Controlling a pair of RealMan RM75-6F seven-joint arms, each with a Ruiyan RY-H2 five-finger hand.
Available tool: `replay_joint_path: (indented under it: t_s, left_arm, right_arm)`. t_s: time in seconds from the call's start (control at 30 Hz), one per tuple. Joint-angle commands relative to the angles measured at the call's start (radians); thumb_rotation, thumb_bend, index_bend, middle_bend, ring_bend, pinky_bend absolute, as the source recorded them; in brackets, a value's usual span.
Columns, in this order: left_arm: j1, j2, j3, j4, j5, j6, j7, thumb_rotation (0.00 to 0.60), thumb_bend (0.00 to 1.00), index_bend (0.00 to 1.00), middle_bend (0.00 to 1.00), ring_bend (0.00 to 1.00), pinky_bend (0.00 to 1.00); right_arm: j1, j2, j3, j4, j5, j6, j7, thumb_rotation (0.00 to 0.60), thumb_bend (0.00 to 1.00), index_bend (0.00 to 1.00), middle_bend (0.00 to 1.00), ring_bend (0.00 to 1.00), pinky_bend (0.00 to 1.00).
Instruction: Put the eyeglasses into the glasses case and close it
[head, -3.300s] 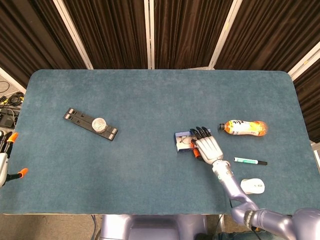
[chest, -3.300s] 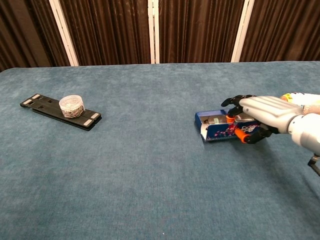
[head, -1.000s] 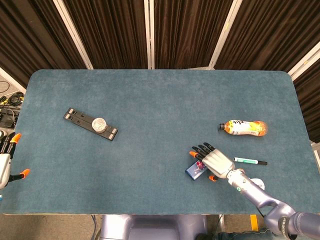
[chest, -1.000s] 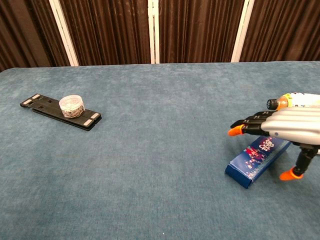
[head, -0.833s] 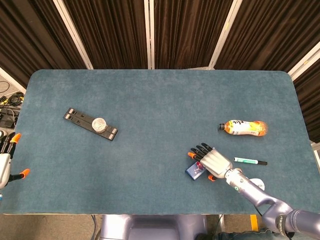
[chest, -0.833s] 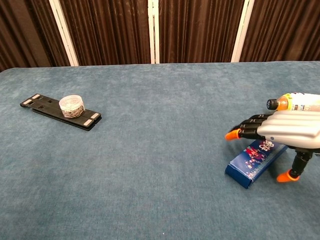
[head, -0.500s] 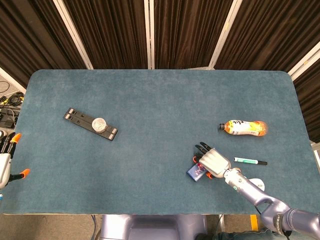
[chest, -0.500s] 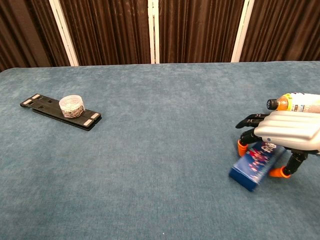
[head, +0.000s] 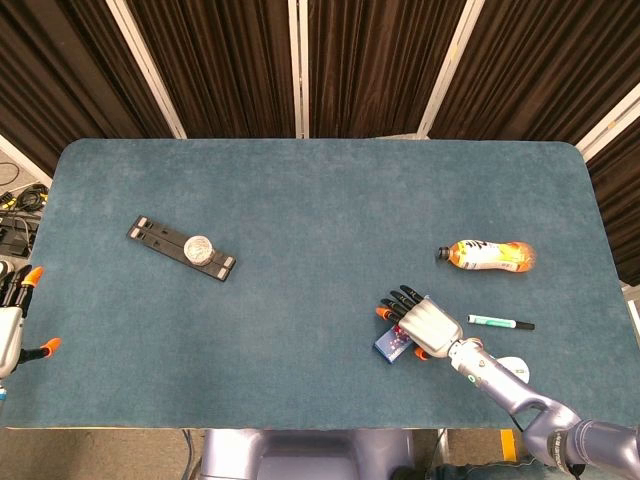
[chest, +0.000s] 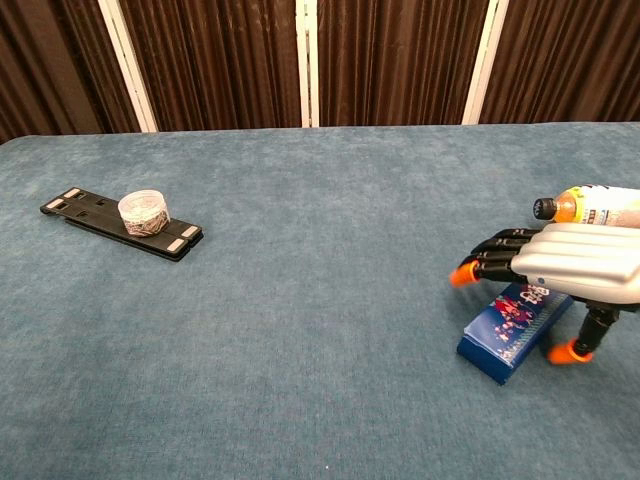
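At the far left edge of the head view, the left hand peeks in beside the table; its fingers are spread open.

On the left part of the blue-green cloth table lies a flat black plastic bar. A small round clear cup sits on top of it.

Toward the right, near the front edge, lies the dark blue box-shaped glasses case with red and white pictures. Its lid is closed, and it rests flat on the table. The eyeglasses cannot be seen.

The right hand hangs just above the case. Its fingers are stretched out straight and apart, and its thumb points down beside the case. It holds nothing.

Behind the hand lies an orange plastic bottle with a black cap on its side. Right of the hand lies a thin green and black pen. Near the arm sits a white computer mouse.
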Motion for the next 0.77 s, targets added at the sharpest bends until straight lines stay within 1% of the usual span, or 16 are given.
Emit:
replay_joint_path:
  t_s: [0.03, 0.17, 0.23, 0.37, 0.4, 0.43, 0.57, 0.77]
  left_arm:
    - [0.002, 0.004, 0.001, -0.003, 0.005, 0.004, -0.006, 0.600, 0.00, 0.00, 0.00, 0.00, 0.00]
    - [0.009, 0.013, 0.004, -0.012, 0.021, 0.019, -0.021, 0.600, 0.00, 0.00, 0.00, 0.00, 0.00]
    - [0.014, 0.018, 0.006, -0.017, 0.032, 0.030, -0.031, 0.600, 0.00, 0.00, 0.00, 0.00, 0.00]
    - [0.029, 0.036, 0.014, -0.033, 0.069, 0.064, -0.059, 0.600, 0.00, 0.00, 0.00, 0.00, 0.00]
    - [0.041, 0.048, 0.019, -0.048, 0.096, 0.094, -0.078, 0.600, 0.00, 0.00, 0.00, 0.00, 0.00]
    - [0.046, 0.054, 0.023, -0.053, 0.108, 0.103, -0.086, 0.600, 0.00, 0.00, 0.00, 0.00, 0.00]
    - [0.060, 0.070, 0.032, -0.067, 0.138, 0.131, -0.100, 0.600, 0.00, 0.00, 0.00, 0.00, 0.00]
    - [0.080, 0.087, 0.046, -0.093, 0.188, 0.177, -0.111, 0.600, 0.00, 0.00, 0.00, 0.00, 0.00]
  right_arm:
    - [-0.014, 0.036, 0.008, -0.057, 0.015, 0.022, -0.036, 0.600, 0.00, 0.00, 0.00, 0.00, 0.00]
    - [-0.043, 0.102, 0.016, -0.158, 0.023, 0.080, -0.079, 0.600, 0.00, 0.00, 0.00, 0.00, 0.00]
    - [-0.065, 0.140, 0.021, -0.206, 0.022, 0.126, -0.090, 0.600, 0.00, 0.00, 0.00, 0.00, 0.00]
    - [-0.135, 0.224, 0.028, -0.290, 0.009, 0.270, -0.072, 0.600, 0.00, 0.00, 0.00, 0.00, 0.00]
    - [-0.208, 0.250, 0.037, -0.284, 0.004, 0.411, -0.060, 0.600, 0.00, 0.00, 0.00, 0.00, 0.00]
    - [-0.236, 0.250, 0.033, -0.271, -0.003, 0.457, -0.048, 0.600, 0.00, 0.00, 0.00, 0.00, 0.00]
    - [-0.300, 0.243, 0.028, -0.230, 0.000, 0.542, 0.021, 0.600, 0.00, 0.00, 0.00, 0.00, 0.00]
    - [-0.370, 0.223, 0.030, -0.160, 0.012, 0.622, 0.117, 0.600, 0.00, 0.01, 0.00, 0.00, 0.00]
